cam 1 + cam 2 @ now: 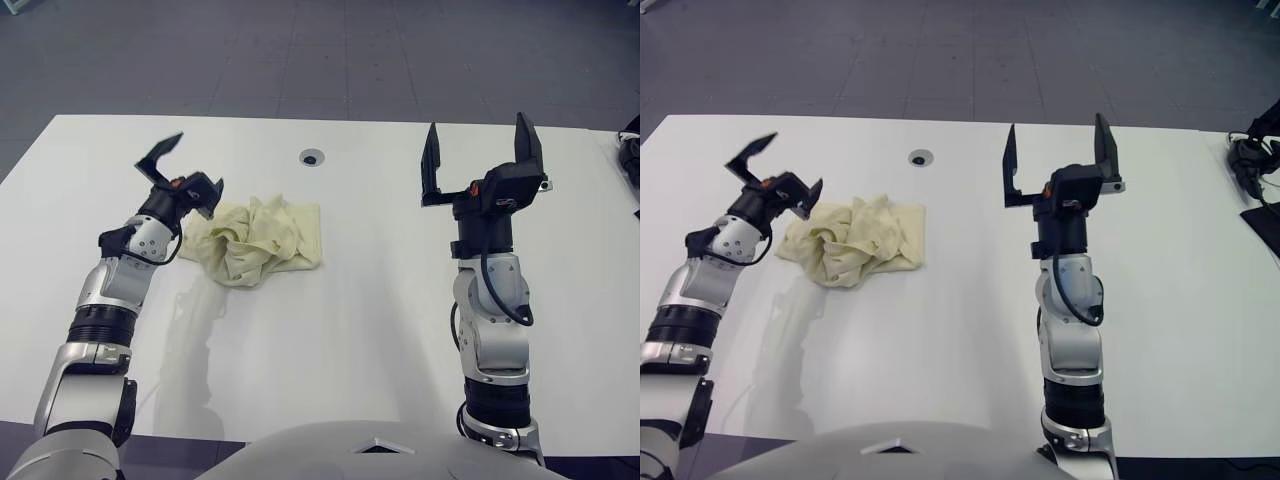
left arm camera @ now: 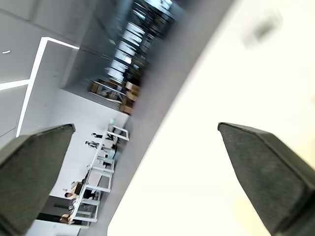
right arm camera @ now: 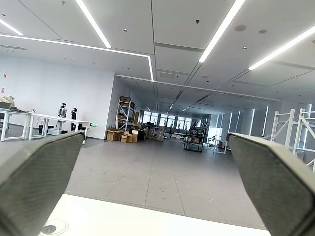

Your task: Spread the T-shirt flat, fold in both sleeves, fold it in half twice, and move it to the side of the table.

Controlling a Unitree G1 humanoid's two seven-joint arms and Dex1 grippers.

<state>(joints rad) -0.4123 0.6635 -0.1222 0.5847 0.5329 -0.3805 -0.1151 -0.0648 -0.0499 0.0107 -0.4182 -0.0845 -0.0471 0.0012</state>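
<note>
T-shirt [image 1: 258, 240] lies bunched at ten o'clock on the table [image 1: 350, 330], left gripper [image 1: 190, 175] gaping beside its nine o'clock edge, right gripper [image 1: 477, 135] gaping well off at three; pinching opposite edges should spread it.

One shirt [image 1: 258, 240] on one table [image 1: 330, 330], with one hole [image 1: 312, 157] on the far side. Two in all: left gripper [image 1: 195, 172], right gripper [image 1: 477, 122].

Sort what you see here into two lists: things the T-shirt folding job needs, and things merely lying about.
For the job: crumpled T-shirt; table; left gripper, open; right gripper, open.

Lying about: round hole in the tabletop; black gear at the table's right edge.
</note>
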